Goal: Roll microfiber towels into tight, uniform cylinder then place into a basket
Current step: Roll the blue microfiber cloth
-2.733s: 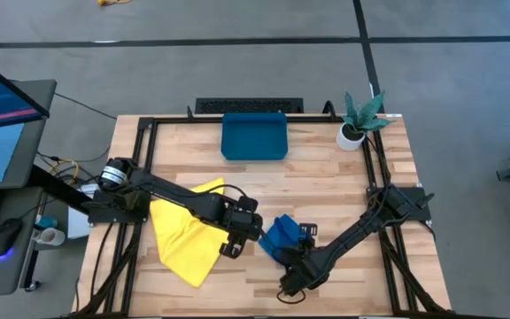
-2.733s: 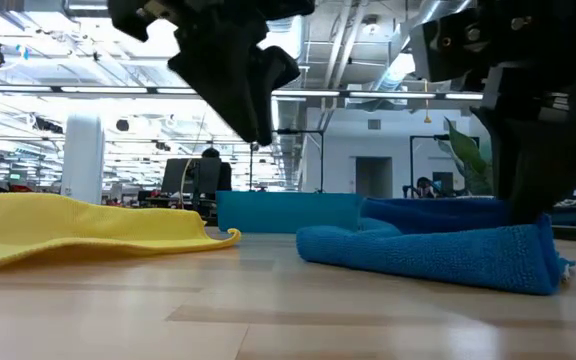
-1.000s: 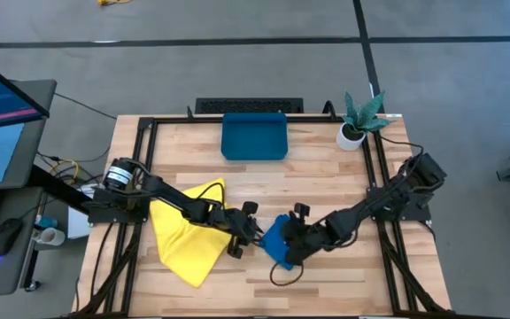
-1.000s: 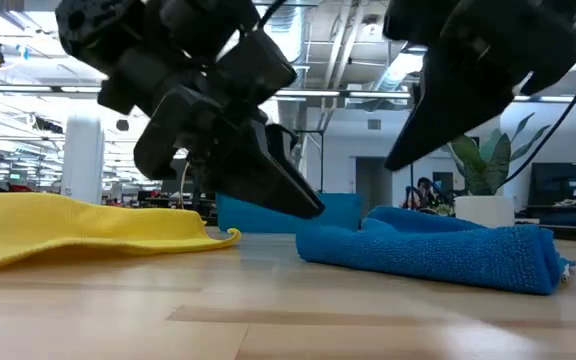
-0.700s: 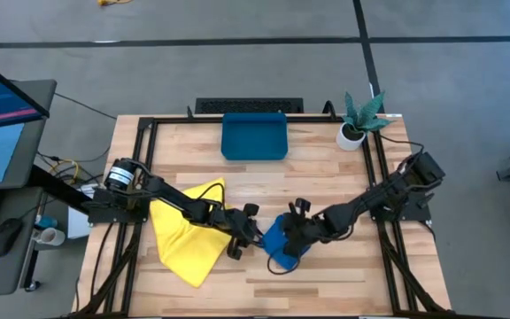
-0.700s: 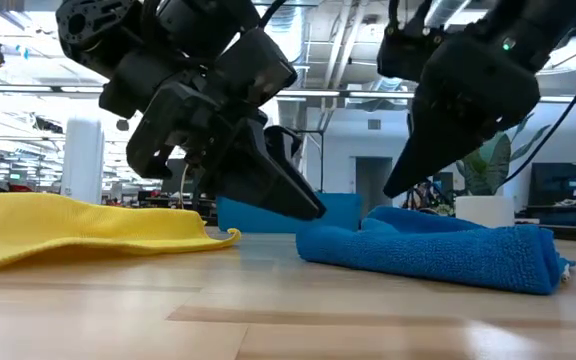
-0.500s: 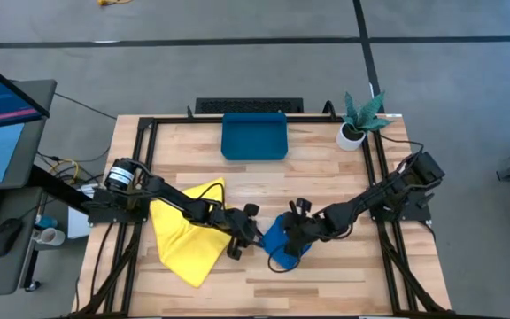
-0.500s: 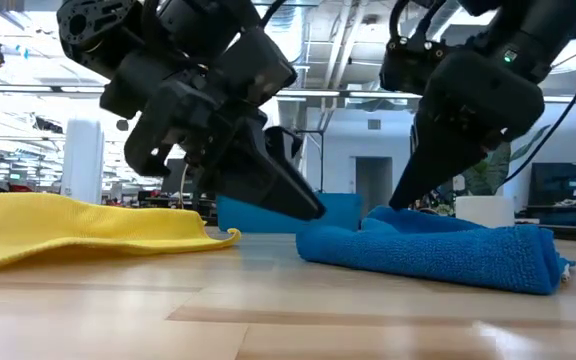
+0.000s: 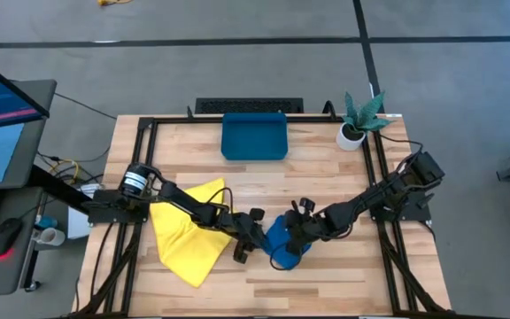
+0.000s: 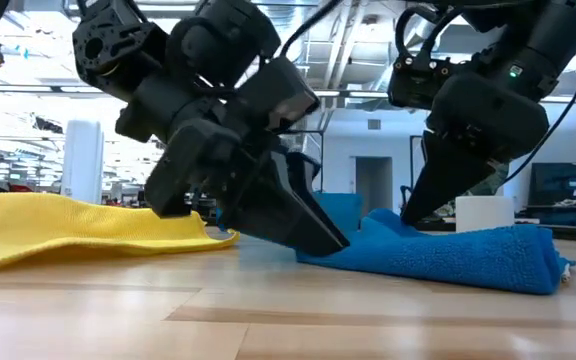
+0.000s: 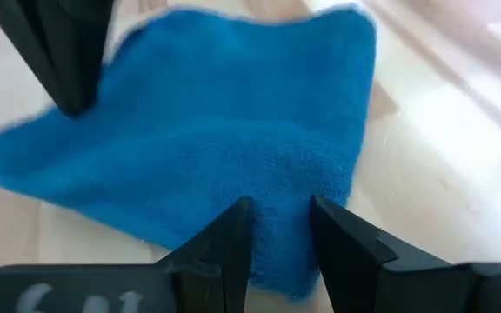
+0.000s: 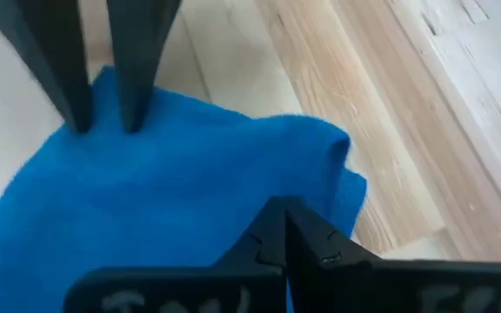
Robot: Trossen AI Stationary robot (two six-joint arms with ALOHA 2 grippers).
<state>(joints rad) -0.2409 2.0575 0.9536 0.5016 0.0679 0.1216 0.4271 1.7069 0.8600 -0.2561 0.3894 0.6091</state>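
1. Wooden table (image 9: pixel 326 177) is holding everything; yellow towel (image 9: pixel 184 235) is lying spread at its left.
2. Teal basket (image 9: pixel 254 137) is sitting at the far edge.
3. Blue towel (image 9: pixel 283 241) is lying bunched mid-table.
4. Left gripper (image 9: pixel 253 237) is straddling its edge, fingers slightly apart.
5. Right gripper (image 9: pixel 292 232) is pressing it, fingers together.

Left gripper (image 9: pixel 253 241): low at table centre, fingers slightly parted. Right gripper (image 9: pixel 292 239): opposite, fingers closed together.

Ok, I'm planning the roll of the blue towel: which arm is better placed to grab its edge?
Probably left. The left tool is open, with an edge of the blue towel at its gap, ready to pinch. The right tool is shut, its tip on the cloth.
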